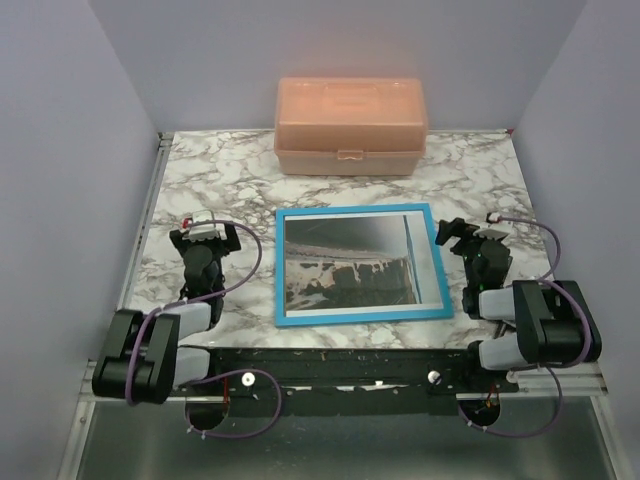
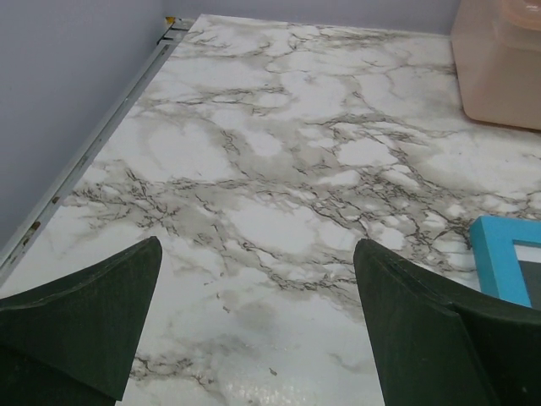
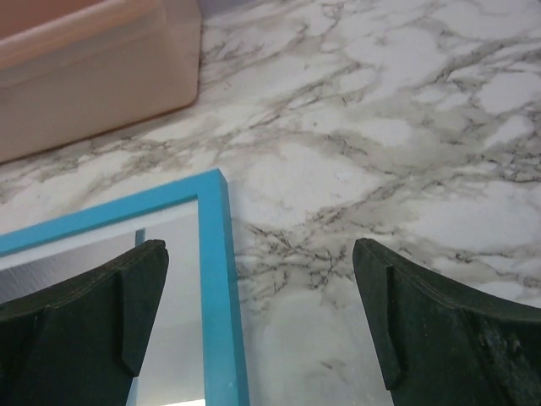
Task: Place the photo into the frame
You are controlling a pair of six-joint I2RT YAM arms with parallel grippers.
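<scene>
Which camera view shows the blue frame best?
The top external view: the whole frame is visible there, all four blue sides. The left wrist view catches only one corner at its right edge; the right wrist view shows one corner with parts of two sides.

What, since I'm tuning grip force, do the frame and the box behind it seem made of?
The frame: bright blue rim with a smooth, painted-looking finish, likely wood or plastic; its pane reflects light, so glass or acrylic. The box: translucent peach plastic by its look, with a moulded lid and latch.
</scene>
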